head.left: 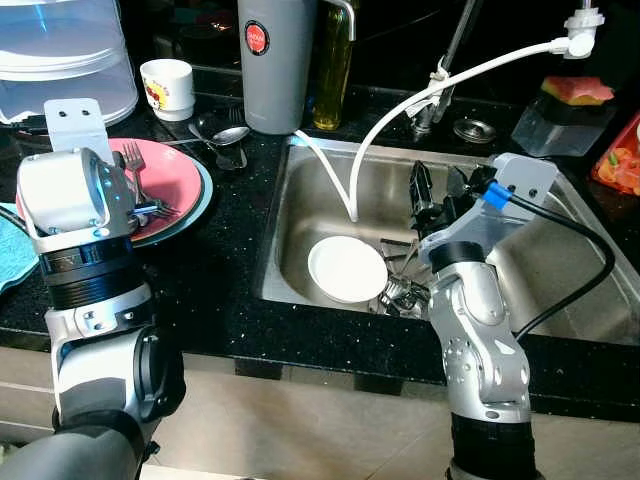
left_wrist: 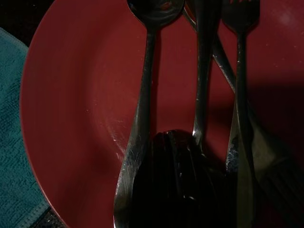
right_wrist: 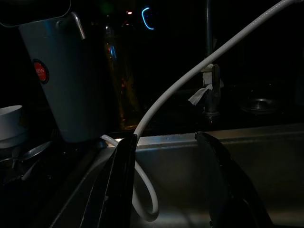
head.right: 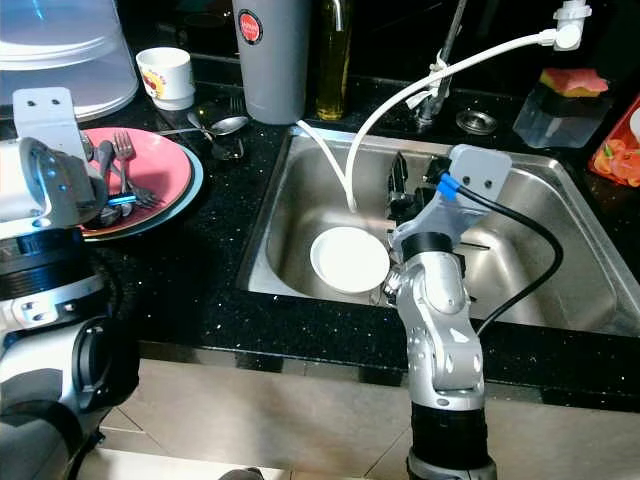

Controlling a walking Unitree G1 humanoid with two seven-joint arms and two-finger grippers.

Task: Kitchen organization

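We see a steel sink [head.left: 310,215] sunk into the black counter [head.left: 225,270], with a round white plate [head.left: 347,269] lying in it near a white hose [head.left: 400,110]. Our right gripper [head.left: 440,195] hangs above the sink, fingers parted, empty. Left of the sink, a pink plate [head.left: 175,185] carries forks and spoons [left_wrist: 142,114]; our left gripper [left_wrist: 185,180] rests on them, its grip impossible to judge.

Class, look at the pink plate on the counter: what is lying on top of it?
Forks and a spoon lie on the pink plate. The left gripper sits over their handles, hiding what lies beneath it.
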